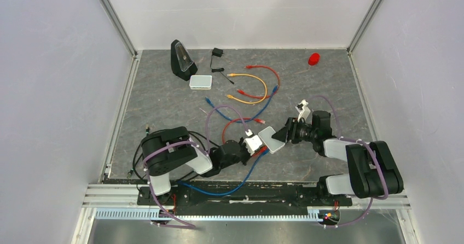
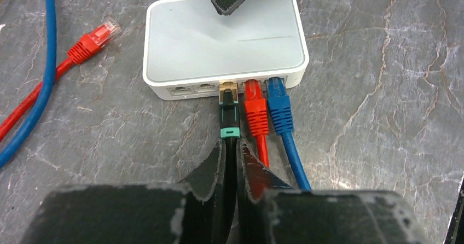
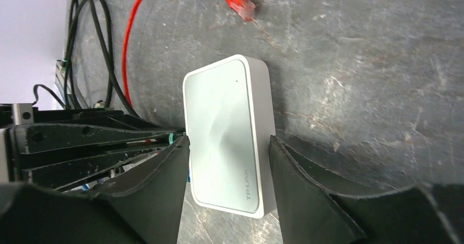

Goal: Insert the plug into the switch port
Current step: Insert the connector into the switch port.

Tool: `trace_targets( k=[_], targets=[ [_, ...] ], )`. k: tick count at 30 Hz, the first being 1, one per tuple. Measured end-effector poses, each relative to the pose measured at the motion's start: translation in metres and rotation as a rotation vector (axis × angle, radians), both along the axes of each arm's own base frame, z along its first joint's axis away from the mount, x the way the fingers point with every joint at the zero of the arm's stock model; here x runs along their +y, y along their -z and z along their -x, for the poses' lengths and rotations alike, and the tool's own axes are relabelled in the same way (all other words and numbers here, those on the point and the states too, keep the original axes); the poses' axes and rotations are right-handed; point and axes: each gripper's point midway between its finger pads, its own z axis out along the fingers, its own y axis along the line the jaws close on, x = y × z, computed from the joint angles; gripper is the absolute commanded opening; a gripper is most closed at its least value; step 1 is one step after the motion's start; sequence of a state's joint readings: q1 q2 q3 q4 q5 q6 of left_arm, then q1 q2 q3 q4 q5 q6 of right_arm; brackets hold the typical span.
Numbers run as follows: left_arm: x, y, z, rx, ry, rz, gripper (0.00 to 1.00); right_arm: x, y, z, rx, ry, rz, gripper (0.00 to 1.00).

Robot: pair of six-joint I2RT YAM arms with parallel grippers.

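Left wrist view: left hand (image 2: 231, 145) tight on black plug (image 2: 228, 111) at switch port (image 2: 227, 84); right hand (image 3: 228, 143) wide astride switch box (image 3: 219, 99).

- Top view: fixed high at the near edge, looking down on the whole counter (image 1: 164, 102).
- Left wrist view: close, low, facing the white box (image 2: 224, 41).
- Right wrist view: close, facing that box from the opposite side.

Black plug (image 2: 228, 115) nosed into pale switch port (image 2: 228, 85)
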State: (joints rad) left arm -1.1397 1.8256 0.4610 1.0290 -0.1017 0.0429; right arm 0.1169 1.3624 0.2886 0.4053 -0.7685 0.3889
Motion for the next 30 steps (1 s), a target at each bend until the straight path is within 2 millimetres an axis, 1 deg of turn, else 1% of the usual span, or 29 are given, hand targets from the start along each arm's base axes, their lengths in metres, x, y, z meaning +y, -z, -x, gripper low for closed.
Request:
trace_targets(
  k=[2, 5, 8, 10, 15, 18, 22, 26, 28, 30],
  targets=[
    [-0.002, 0.001, -0.001, 0.009, 0.004, -0.012, 0.23, -0.003, 0.004, 0.001, 0.008, 0.002, 0.014, 0.56],
    [-0.004, 0.000, -0.002, 0.026, 0.017, -0.028, 0.32, -0.006, 0.007, 0.003, 0.021, 0.007, 0.028, 0.56],
    [0.000, -0.004, -0.004, 0.044, 0.025, -0.033, 0.39, -0.005, 0.008, 0.006, 0.031, -0.003, 0.029, 0.58],
    [0.006, -0.010, -0.008, 0.064, 0.026, -0.039, 0.41, -0.005, 0.007, 0.007, 0.032, -0.007, 0.033, 0.57],
    [0.016, -0.030, -0.015, 0.093, 0.030, -0.040, 0.39, -0.007, 0.005, 0.006, 0.019, -0.025, 0.054, 0.56],
    [0.017, -0.034, -0.012, 0.117, 0.053, -0.051, 0.39, -0.007, 0.005, 0.005, 0.008, -0.032, 0.062, 0.56],
    [0.015, -0.028, -0.002, 0.165, 0.103, -0.083, 0.38, -0.007, 0.006, 0.006, 0.008, -0.037, 0.068, 0.56],
    [0.009, -0.019, 0.003, 0.206, 0.139, -0.114, 0.32, -0.008, 0.006, 0.005, 0.003, -0.041, 0.072, 0.55],
    [0.009, -0.012, 0.003, 0.219, 0.140, -0.132, 0.29, -0.008, 0.007, 0.006, 0.006, -0.043, 0.073, 0.54],
    [0.010, -0.004, 0.004, 0.233, 0.138, -0.154, 0.28, -0.008, 0.009, 0.007, 0.012, -0.045, 0.075, 0.53]
  ],
)
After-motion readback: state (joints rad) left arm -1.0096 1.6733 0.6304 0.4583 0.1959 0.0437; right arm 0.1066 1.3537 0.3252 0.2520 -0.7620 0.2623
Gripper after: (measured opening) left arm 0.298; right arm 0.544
